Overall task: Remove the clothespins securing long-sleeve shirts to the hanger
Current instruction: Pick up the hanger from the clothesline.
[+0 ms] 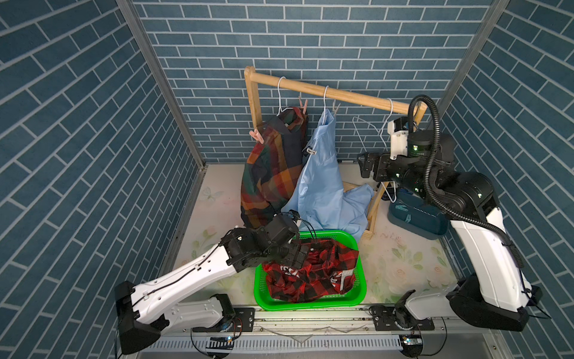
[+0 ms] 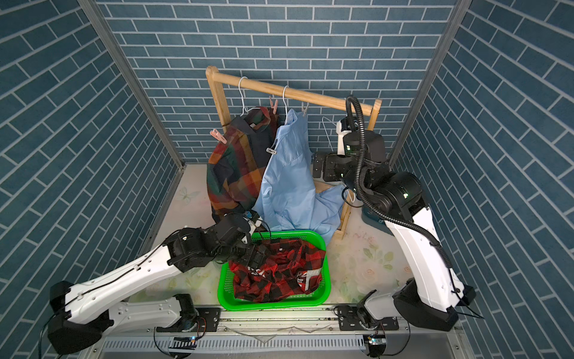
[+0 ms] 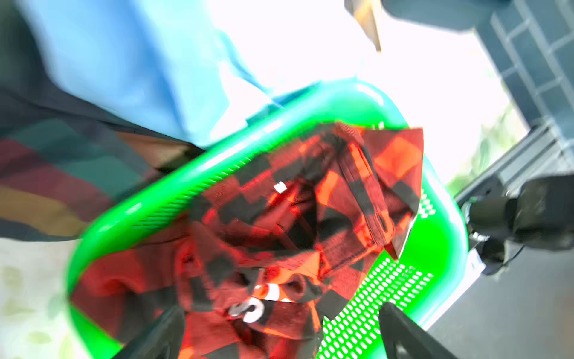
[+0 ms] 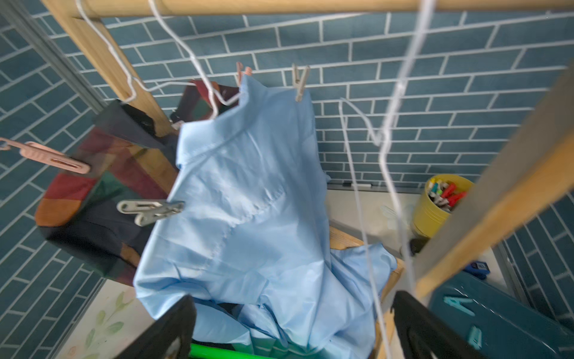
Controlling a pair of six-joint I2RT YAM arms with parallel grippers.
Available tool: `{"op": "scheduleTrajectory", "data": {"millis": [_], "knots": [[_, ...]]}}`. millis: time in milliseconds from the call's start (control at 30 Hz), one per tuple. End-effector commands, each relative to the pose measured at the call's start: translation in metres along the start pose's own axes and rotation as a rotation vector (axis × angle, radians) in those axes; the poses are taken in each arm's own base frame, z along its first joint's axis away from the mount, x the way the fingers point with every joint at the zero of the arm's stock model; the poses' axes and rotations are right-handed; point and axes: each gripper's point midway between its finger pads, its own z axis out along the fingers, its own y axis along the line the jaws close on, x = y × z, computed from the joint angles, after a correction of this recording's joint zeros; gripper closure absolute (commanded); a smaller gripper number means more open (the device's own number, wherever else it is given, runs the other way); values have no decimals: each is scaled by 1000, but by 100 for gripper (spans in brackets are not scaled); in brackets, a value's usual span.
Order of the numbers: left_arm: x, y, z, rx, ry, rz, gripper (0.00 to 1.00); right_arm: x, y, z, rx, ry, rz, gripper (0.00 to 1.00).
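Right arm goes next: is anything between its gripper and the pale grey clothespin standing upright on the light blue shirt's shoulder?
Nothing squarely. The right gripper faces the pale grey clothespin over the light blue shirt; the bare white wire hanger hangs close beside that line.

The left gripper (image 1: 298, 255) hangs over the left side of the green perforated plastic basket (image 1: 310, 306), jaws spread wide. The right gripper (image 1: 364, 165), equally spread, reaches out well beyond it.
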Motion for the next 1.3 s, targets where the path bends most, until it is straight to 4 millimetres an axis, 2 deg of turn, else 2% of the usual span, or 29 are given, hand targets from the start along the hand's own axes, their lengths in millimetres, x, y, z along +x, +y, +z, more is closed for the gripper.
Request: {"op": "scheduleTrajectory", "data": {"millis": [0, 133, 233, 333, 467, 667, 933, 1167, 1267], "knots": [[-13, 22, -31, -20, -62, -6, 0, -9, 9, 12, 40, -8, -37, 1], [-28, 45, -61, 0, -162, -67, 0, -12, 35, 33, 24, -4, -30, 1], [-34, 58, -68, 1, -205, -87, 0, -9, 55, 46, 3, 2, -9, 1], [-37, 71, -58, -15, -204, -115, 0, -8, 62, 61, 17, -10, 23, 1], [-39, 69, -38, 32, -187, -117, 0, -16, 70, 79, 35, -38, 76, 5], [-31, 70, -8, 58, -147, -98, 0, -22, 79, 110, 67, -85, 147, 11], [-23, 72, 8, 80, -166, -79, 0, -9, 82, 151, 125, -82, 180, 16], [-10, 76, 21, 88, -168, -86, 0, -13, 72, 156, 198, -122, 169, 31], [-10, 72, 24, 110, -148, -84, 0, -13, 70, 158, 201, -121, 157, 39]]}}
